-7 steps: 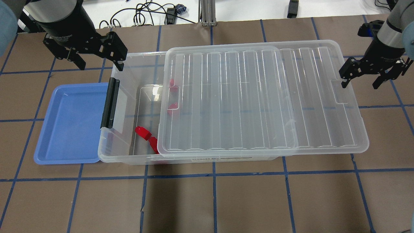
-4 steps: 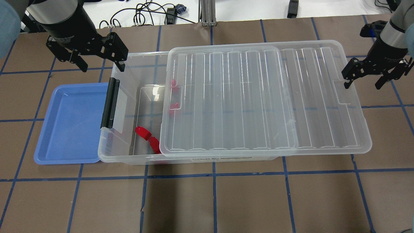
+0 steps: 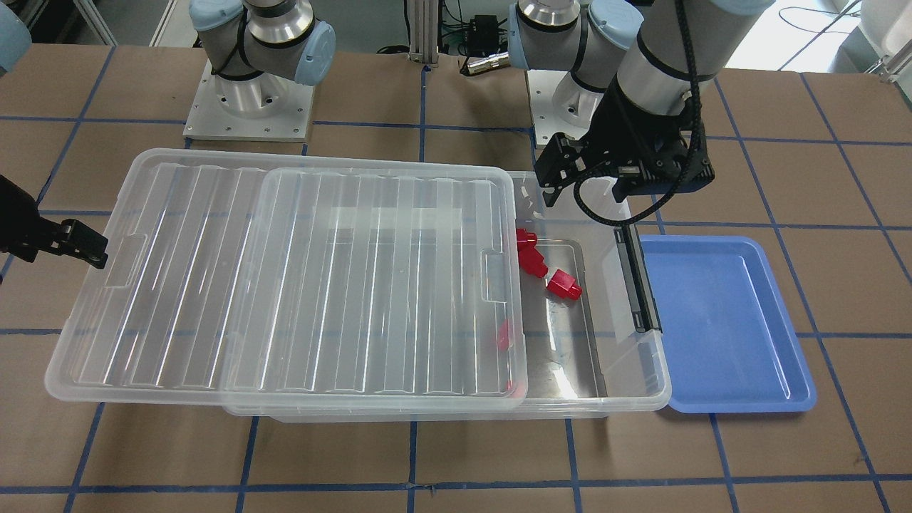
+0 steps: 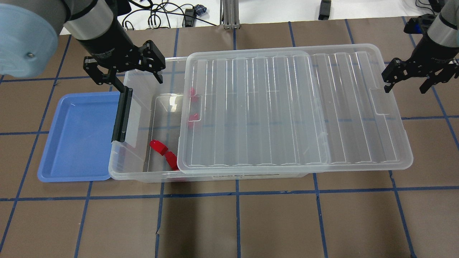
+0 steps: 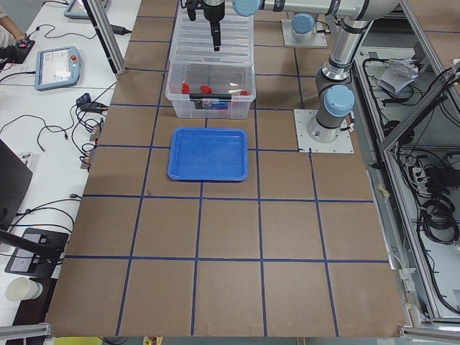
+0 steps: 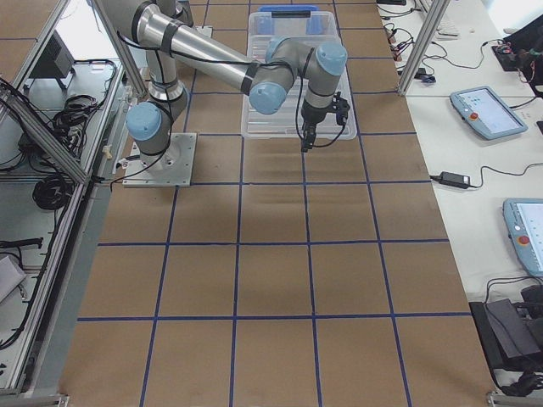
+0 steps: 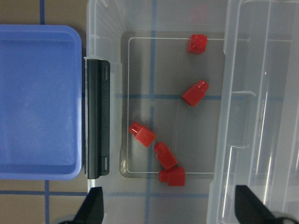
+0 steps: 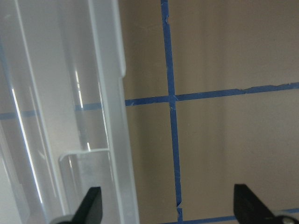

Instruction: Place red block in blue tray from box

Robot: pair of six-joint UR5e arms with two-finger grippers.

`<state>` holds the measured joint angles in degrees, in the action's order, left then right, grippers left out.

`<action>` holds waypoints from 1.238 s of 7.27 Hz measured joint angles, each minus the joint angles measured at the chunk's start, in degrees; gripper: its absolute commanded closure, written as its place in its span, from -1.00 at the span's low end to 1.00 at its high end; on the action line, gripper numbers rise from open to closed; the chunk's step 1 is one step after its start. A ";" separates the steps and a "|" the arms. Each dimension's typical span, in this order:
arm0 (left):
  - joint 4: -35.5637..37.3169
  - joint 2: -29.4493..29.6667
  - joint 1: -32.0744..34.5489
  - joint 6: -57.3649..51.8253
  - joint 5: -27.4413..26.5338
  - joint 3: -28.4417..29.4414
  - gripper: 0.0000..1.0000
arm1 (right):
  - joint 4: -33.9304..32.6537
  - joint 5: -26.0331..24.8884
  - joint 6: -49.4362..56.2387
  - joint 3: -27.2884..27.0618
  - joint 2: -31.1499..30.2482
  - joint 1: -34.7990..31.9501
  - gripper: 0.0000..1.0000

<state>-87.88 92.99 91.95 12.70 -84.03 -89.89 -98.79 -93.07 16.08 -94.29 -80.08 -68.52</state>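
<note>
**A:** What has changed in the last second?

**B:** The left fingers (image 4: 157,71) have moved a little inward and down. They now hang over the far rim of the box (image 4: 143,177) at its open end, spread wide and empty. The lid (image 4: 272,107) has crept a shade toward the bench's right edge. The right fingers (image 4: 389,77), also wide and holding nothing, sit just off its end.

**A:** And the blocks?

**B:** All are on the box floor at the uncovered end (the left wrist view shows five). The red block (image 7: 141,134) nearest the black latch (image 4: 122,114) has two more just beside it. The tray lies right up against that latch end, on the side toward the bench's left edge, with no block in it.

**A:** Meaning?

**B:** The opening looks finished. I'd judge the next step is the reach down for a block.
</note>
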 measured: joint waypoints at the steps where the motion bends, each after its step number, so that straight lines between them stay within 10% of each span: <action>1: 3.88 0.07 0.21 3.37 0.14 -3.73 -1.00 | 0.76 0.01 -0.05 -0.06 -1.01 -0.03 -1.00; 9: 23.61 -0.27 -0.13 21.03 -0.92 -23.87 -1.00 | 8.07 0.03 -0.61 0.37 -11.46 -1.05 -1.00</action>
<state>-64.28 92.72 91.82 33.72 -84.95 -113.76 -90.72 -93.04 15.47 -93.92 -91.54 -69.56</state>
